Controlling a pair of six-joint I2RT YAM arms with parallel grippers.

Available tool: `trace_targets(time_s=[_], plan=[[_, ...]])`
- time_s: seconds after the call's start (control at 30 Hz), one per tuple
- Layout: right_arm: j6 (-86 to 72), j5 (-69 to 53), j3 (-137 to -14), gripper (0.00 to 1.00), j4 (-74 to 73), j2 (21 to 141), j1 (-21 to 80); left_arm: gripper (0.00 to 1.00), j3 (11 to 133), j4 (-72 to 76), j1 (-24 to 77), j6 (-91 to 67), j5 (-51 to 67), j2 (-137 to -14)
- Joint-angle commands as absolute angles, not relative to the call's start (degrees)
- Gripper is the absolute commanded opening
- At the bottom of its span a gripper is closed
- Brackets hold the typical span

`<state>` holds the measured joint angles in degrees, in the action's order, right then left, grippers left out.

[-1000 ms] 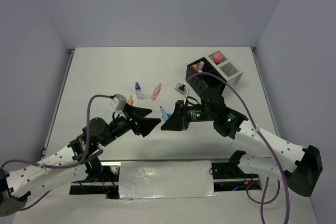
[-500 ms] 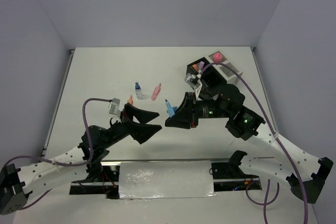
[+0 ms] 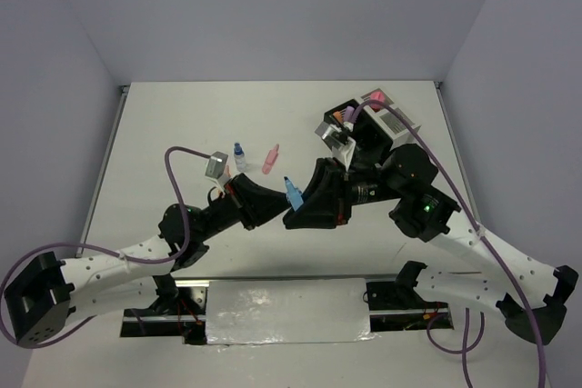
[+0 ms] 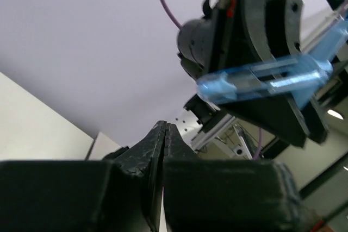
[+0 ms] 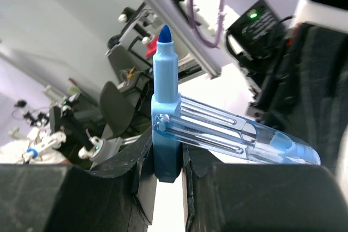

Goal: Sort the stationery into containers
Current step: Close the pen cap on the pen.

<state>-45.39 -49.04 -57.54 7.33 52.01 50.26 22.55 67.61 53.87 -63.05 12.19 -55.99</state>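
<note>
white tabletop [image 3: 182,124] with pale walls [image 3: 273,15] around it, and both arms meet in the air above it, well to the near left of the black container [image 3: 348,115]. the white container [image 3: 396,123] stands right beside the black container, on its right, with a pink thing [image 3: 373,97] in its farther compartment.

the right gripper [image 3: 293,215] is clamped on a blue highlighter [image 3: 292,192], which is held up off the table. the left gripper [image 3: 265,203] hangs just beside it, its jaws pressed together on nothing.

i'd judge the highlighter light, stiff and smooth-skinned, the sort of plastic that swivels or slides in a narrow pinch. a hold across the thick of the barrel looks safest to me, keeping off the felt tip.

the right wrist view shows what the overhead one can't. the highlighter [image 5: 165,134] is nipped at its bottom end between the fingers [image 5: 92,199], bare blue tip upward. a clear bluish piece, maybe its cap, juts out sideways. the left wrist view shows the left gripper's [image 4: 165,130] jaws meeting edge to edge, with the highlighter [image 4: 266,80] up above in the other gripper.

only the overhead view takes in the containers. it also shows a blue-capped bottle [image 3: 239,156] and a pink highlighter [image 3: 270,159] on the table, well to the left of the black container.
</note>
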Motion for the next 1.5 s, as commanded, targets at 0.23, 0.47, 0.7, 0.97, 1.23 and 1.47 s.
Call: trace_targets(time_s=[0.23,0.47,0.7,0.97,1.23,1.47], plan=[[-37.4,-51.1,-59.9,0.0,8.9,56.2,53.3,0.14,31.8,58.4,53.7,-60.6,9.3,-54.8],[-34.4,-50.1,-59.3,0.0,6.6,57.1,53.3,0.17,30.7,58.6,53.1,-61.6,9.5,-52.7],[-31.8,-48.2,-54.1,0.0,3.5,56.3,53.3,0.27,31.0,54.6,50.4,-60.8,9.6,-48.9],[-30.7,-46.3,-50.8,0.0,2.2,56.1,53.3,0.31,31.3,54.1,49.3,-61.1,10.4,-47.9],[-30.6,-45.6,-51.7,0.0,2.2,55.5,53.3,0.32,30.6,53.7,49.2,-61.1,11.0,-48.4],[-30.1,-46.0,-53.3,0.0,2.7,55.5,53.3,0.31,29.7,52.6,49.2,-61.2,11.2,-48.6]])
